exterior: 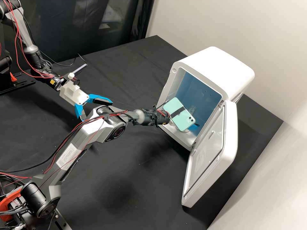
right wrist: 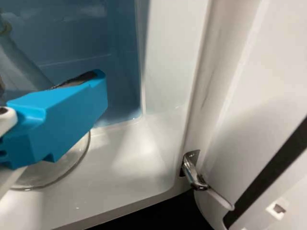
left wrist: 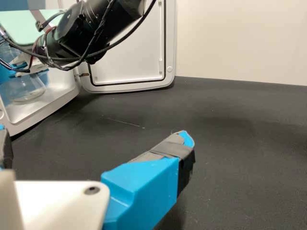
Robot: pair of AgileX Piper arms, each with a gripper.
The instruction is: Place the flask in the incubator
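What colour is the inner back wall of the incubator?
Blue. The inner back wall shows best in the high view, through the open door.

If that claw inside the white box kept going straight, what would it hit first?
Probably the blue back wall of the incubator, straight ahead of the right gripper. The flask is close beside it; depth is hard to judge.
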